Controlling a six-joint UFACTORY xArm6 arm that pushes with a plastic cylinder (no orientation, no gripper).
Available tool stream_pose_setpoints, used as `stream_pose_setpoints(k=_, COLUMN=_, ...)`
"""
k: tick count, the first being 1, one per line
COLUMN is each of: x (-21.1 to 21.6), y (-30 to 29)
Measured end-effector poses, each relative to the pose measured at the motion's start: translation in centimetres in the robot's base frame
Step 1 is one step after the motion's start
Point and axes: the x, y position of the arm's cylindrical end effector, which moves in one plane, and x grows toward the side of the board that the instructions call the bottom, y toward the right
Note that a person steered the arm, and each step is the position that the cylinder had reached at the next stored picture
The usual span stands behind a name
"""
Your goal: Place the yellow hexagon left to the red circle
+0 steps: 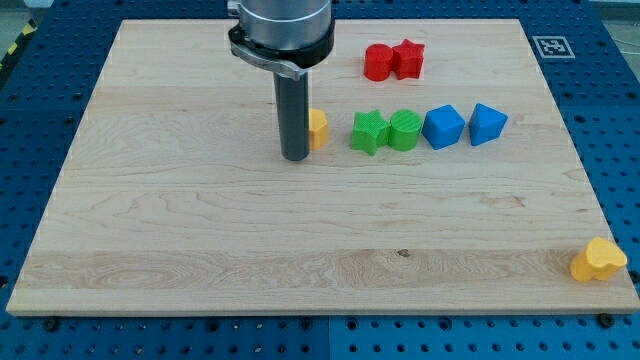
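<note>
My tip (295, 157) rests on the bench (200, 230), a pale wooden board with visible grain and a small dark knot toward the view's bottom. There are no jaws on this arm, only a straight dark rod under a grey collar, so nothing is clenched or released. The yellow hexagon (317, 129) sits just to the view's right of my tip, touching the rod or very nearly so, and partly hidden behind it.

Farther to the view's right of my tip runs a row: a green star (368, 131) touching a green circle (405, 130), then a blue cube (443, 126) and a blue block (488, 124) whose shape looks roughly triangular. The two blue ones stand close but apart.

Toward the view's top and right of my tip lies the red circle (378, 62), touching a red star (407, 59) on its right side. The hexagon is lower in the view than the red circle and to its left, well apart from it.

Well away from my tip, at the board's bottom right corner, a yellow heart (598, 261) lies close to the right edge.

The board lies on a blue perforated plate (610, 120) with regular holes. A black-and-white marker tag (552, 46) sits at the top right corner
</note>
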Motion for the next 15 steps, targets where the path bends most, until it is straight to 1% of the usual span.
stream_pose_setpoints(k=1, x=0.0, y=-1.5)
stream_pose_setpoints(k=4, x=-1.6, y=-1.7)
stream_pose_setpoints(k=5, x=0.4, y=-1.6)
stream_pose_setpoints(k=6, x=2.3, y=1.4)
stream_pose_setpoints(k=7, x=1.3, y=4.1)
stream_pose_setpoints(k=8, x=-1.6, y=3.3)
stream_pose_setpoints(k=9, x=-2.6, y=3.3)
stream_pose_setpoints(k=11, x=-2.5, y=1.8)
stream_pose_setpoints(k=13, x=-4.9, y=1.6)
stream_pose_setpoints(k=15, x=-5.7, y=1.6)
